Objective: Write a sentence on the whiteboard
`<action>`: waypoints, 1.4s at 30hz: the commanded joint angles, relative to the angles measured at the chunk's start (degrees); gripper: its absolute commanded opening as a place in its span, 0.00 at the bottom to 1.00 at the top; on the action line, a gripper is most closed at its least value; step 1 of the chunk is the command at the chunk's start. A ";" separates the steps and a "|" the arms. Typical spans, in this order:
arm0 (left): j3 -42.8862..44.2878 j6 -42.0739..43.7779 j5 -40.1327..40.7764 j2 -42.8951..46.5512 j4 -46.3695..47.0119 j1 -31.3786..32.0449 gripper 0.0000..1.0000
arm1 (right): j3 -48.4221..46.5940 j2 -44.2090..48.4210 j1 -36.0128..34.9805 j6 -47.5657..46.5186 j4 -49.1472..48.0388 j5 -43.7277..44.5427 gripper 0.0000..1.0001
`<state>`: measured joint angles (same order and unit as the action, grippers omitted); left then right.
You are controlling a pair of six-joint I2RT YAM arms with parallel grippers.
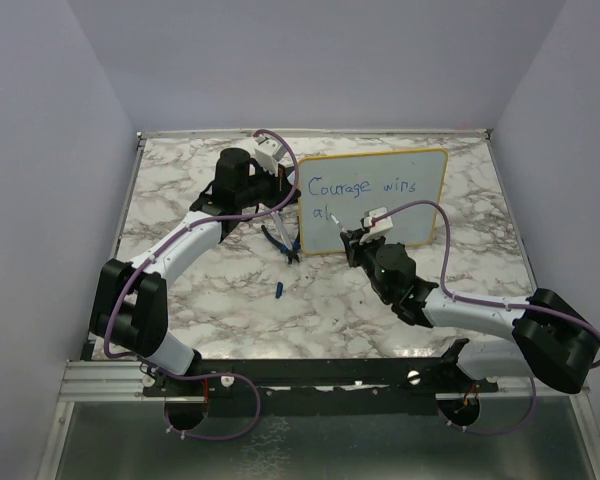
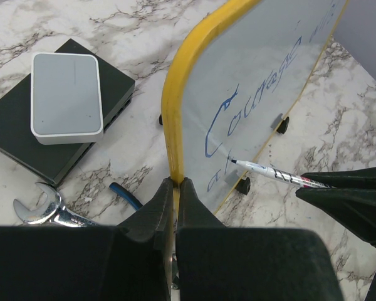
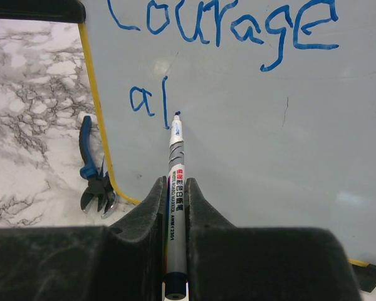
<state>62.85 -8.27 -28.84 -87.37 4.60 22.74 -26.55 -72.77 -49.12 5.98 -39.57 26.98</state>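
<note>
The whiteboard [image 1: 380, 215] stands tilted on the marble table, yellow-framed, with blue writing "Courage wins" and "al" under it. My left gripper [image 2: 175, 182] is shut on the board's yellow left edge [image 2: 173, 125]; in the top view it [image 1: 283, 183] sits at that edge. My right gripper [image 3: 176, 185] is shut on a grey whiteboard marker [image 3: 177, 188], whose blue tip touches the whiteboard [image 3: 269, 138] just right of the "l". That marker [image 2: 272, 171] also shows in the left wrist view, tip on the board. The right gripper [image 1: 355, 243] is at the board's lower middle.
A grey-and-black box [image 2: 66, 103] lies left of the board. Blue-handled pliers [image 1: 280, 243] [image 3: 93, 172] lie by the board's lower left corner, a wrench [image 2: 41, 210] close by. A small blue cap [image 1: 279, 290] lies on the table [image 1: 230, 300]. Walls close in three sides.
</note>
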 commanded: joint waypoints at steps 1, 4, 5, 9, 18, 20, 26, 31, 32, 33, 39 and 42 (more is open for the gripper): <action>0.34 0.69 -1.01 0.98 -1.61 0.91 0.00 | 0.12 -0.69 0.08 0.80 0.68 2.54 0.01; 0.34 0.66 -1.04 1.04 -1.61 0.91 0.00 | 0.93 -0.15 0.08 1.22 1.43 2.66 0.01; 0.34 0.63 -1.04 1.01 -1.61 0.90 0.00 | 1.07 -0.03 0.08 1.45 1.69 2.91 0.01; 0.34 0.70 -1.05 1.02 -1.62 0.91 0.00 | 1.77 0.41 0.08 2.14 2.43 3.33 0.01; 0.34 0.65 -1.04 0.94 -1.63 0.94 0.00 | 1.71 0.88 0.08 1.94 2.64 4.73 0.01; 0.34 0.63 -1.04 0.90 -1.61 0.90 0.00 | 1.39 0.96 0.08 1.62 2.13 5.45 0.01; 0.34 0.67 -1.07 0.90 -1.61 0.93 0.00 | -0.35 1.19 0.08 -0.69 0.70 6.04 0.01; 0.32 0.67 -0.96 1.11 -1.61 0.90 0.00 | -1.20 0.91 0.08 -1.75 0.02 6.07 0.01; 0.32 0.63 -0.96 1.14 -1.61 0.90 0.00 | -1.23 0.96 0.08 -1.84 0.02 6.12 0.01; 0.33 0.75 -0.98 1.14 -1.61 0.92 0.00 | -1.23 1.01 0.08 -1.85 0.02 6.14 0.01; 0.34 0.80 -1.02 1.17 -1.61 0.90 0.00 | -1.15 0.86 0.08 -1.60 0.11 6.08 0.01; 0.26 0.77 -0.94 1.24 -1.62 0.91 0.00 | -0.82 0.31 0.08 -1.20 0.28 6.29 0.01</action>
<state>62.85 -8.25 -28.62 -87.37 4.60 22.74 -26.20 -72.20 -49.41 5.39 -39.31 29.34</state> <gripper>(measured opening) 0.015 0.105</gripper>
